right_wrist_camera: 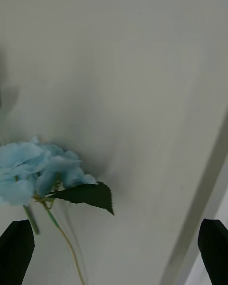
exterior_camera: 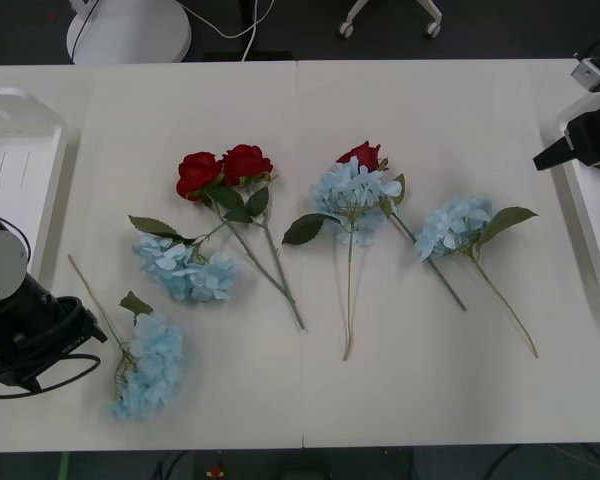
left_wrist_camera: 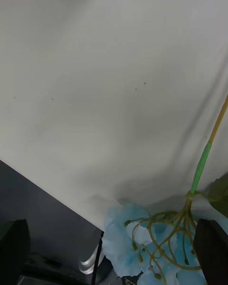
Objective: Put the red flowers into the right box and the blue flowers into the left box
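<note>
Right gripper [right_wrist_camera: 114, 247] hangs spread and empty at the right box [exterior_camera: 592, 215], its camera on the nearest blue hydrangea [right_wrist_camera: 35, 171]. Left gripper [left_wrist_camera: 114, 251], also spread, hovers over the table's near-left hydrangea [exterior_camera: 148, 365], probably to take it next. Left box [exterior_camera: 15, 170] sits far left. Three red roses [exterior_camera: 223, 168] lie mid-table with four hydrangeas.

a pale cream table [exterior_camera: 410, 150] spans the scene, a thin seam [exterior_camera: 298, 200] running front to back down its middle. beyond its far edge lies a dark floor [exterior_camera: 280, 30], where a round white base [exterior_camera: 128, 30] trails white cables [exterior_camera: 225, 25] and a chair's caster legs [exterior_camera: 390, 18] stand nearby. light is even, shadows soft.
</note>
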`<move>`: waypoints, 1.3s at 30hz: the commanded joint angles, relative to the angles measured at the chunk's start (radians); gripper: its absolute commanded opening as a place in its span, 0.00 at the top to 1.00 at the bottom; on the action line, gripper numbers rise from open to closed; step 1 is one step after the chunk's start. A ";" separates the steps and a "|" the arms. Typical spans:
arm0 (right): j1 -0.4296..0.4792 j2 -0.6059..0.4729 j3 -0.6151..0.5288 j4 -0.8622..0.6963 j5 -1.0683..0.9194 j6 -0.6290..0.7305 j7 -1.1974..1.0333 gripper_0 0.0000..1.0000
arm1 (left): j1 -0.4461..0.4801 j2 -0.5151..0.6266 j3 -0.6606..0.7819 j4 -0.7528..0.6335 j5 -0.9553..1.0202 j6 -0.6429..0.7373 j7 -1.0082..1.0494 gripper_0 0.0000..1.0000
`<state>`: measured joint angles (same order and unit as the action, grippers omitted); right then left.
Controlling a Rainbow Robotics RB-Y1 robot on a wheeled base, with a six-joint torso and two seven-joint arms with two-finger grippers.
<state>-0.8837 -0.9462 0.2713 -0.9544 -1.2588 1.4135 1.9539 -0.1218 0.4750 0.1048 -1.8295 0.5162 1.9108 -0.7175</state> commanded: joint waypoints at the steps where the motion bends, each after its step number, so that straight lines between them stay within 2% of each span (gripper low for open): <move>1: 0.103 -0.075 0.035 -0.196 -0.088 0.013 0.039 0.00 | -0.064 -0.019 -0.062 0.056 -0.027 0.009 -0.031 0.00; 7: 0.216 -0.080 0.035 -0.372 -0.088 -0.018 0.022 0.00 | -0.114 -0.018 -0.114 0.121 -0.045 0.009 -0.033 0.00; 13: 0.313 -0.072 0.035 -0.475 -0.016 -0.059 -0.003 0.00 | -0.171 -0.021 -0.129 0.205 -0.061 -0.026 -0.039 0.00; 18: 0.379 -0.042 0.039 -0.543 0.079 -0.105 -0.023 0.00 | -0.163 -0.041 -0.145 0.230 -0.116 -0.070 -0.057 0.00; 29: 0.414 0.079 0.058 -0.549 0.257 -0.133 -0.052 0.00 | -0.134 -0.092 -0.175 0.230 -0.194 -0.107 -0.076 0.00; 38: 0.427 0.138 0.106 -0.524 0.318 -0.205 -0.092 0.00 | -0.090 -0.159 -0.175 0.230 -0.286 -0.154 -0.083 0.00; 39: 0.427 0.142 0.106 -0.521 0.322 -0.205 -0.093 0.00 | -0.081 -0.161 -0.177 0.230 -0.286 -0.168 -0.083 0.03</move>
<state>-0.4688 -0.8286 0.3677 -1.4816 -0.9533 1.2225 1.9056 -0.2525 0.3452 -0.0586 -1.5928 0.2402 1.7883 -0.7362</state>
